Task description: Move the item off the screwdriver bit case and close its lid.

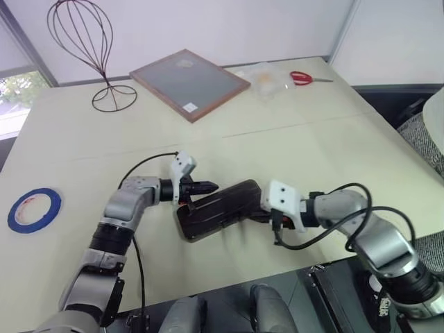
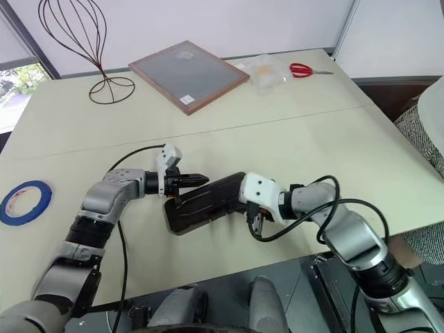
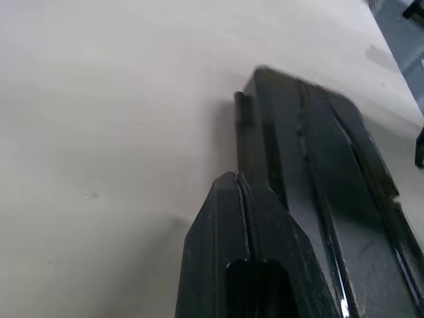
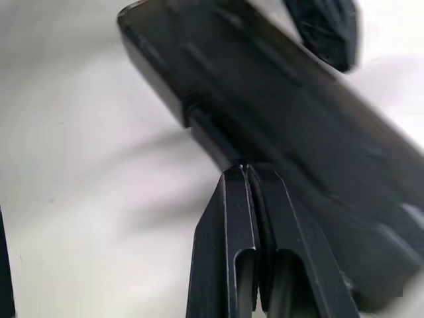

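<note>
head cams look down over table (image 1: 333,139); wrist cams close on case (image 3: 311,152).

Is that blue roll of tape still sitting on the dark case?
No, the blue tape roll lies on the table's left edge, far from the dark case.

Wire stand (image 1: 90,52), framed board (image 1: 189,82), red scissors (image 1: 305,78), perhaps plastic bag (image 1: 265,78)

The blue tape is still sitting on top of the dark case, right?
No. The blue tape lies on the table, far off to the robot's left of the case, not on it. The left eye view shows this.
</note>
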Robot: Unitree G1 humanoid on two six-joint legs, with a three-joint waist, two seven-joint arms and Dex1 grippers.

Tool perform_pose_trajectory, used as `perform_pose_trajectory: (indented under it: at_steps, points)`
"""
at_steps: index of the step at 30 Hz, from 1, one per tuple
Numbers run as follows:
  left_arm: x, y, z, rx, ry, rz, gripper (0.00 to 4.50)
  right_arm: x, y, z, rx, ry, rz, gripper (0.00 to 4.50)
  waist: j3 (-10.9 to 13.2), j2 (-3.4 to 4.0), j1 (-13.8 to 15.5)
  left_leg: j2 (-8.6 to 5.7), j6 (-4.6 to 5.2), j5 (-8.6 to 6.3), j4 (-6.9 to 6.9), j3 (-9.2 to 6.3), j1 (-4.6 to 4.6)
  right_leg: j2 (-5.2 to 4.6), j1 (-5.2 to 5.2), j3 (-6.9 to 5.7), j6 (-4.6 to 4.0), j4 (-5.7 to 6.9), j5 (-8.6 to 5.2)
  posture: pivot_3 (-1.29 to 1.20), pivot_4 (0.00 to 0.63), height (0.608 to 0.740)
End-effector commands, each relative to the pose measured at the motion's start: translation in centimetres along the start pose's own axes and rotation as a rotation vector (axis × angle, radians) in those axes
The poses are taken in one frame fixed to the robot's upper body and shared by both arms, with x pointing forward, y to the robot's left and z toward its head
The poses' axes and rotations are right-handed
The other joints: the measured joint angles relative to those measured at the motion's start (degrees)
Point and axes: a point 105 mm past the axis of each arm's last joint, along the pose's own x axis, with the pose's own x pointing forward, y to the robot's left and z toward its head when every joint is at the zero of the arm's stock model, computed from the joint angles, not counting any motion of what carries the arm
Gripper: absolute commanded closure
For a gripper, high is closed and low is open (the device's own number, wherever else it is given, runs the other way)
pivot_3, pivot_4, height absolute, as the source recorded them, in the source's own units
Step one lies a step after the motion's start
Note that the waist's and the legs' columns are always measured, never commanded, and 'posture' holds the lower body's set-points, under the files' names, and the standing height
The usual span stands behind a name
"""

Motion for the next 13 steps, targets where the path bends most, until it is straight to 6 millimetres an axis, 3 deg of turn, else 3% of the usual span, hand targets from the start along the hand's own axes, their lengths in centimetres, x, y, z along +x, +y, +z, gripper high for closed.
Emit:
perform_pose_trajectory:
  at_steps: [1, 6, 13]
  points:
    - [-2.4, -0.2, 3.5, 0.053, -0.096, 0.030, 4.50, -2.0, -1.2, 1.7, -0.052, -0.031, -0.063, 4.44, 0.01, 0.00, -0.04, 0.01, 0.00, 0.00, -0.01, 0.01, -0.01, 0.00, -0.02, 0.01, 0.00, 0.00, 0.00, 0.00, 0.150, 0.740]
    - [-5.8, -1.3, 4.7, 0.100, -0.081, 0.051, 4.50, -4.4, -2.5, 2.9, -0.112, -0.020, -0.105, 4.44, 0.05, 0.03, -0.13, 0.03, 0.00, 0.00, -0.04, 0.02, -0.06, 0.00, -0.09, 0.01, 0.00, 0.00, 0.00, 0.00, 0.150, 0.740]
    - [-11.2, -3.9, 4.7, 0.107, -0.008, 0.108, 4.50, -8.5, -4.9, 3.6, -0.204, 0.043, -0.148, 4.44, 0.19, 0.08, -0.11, 0.08, 0.03, -0.02, -0.08, 0.06, -0.08, 0.00, -0.11, 0.03, 0.00, -0.04, 0.00, 0.00, 0.150, 0.740]
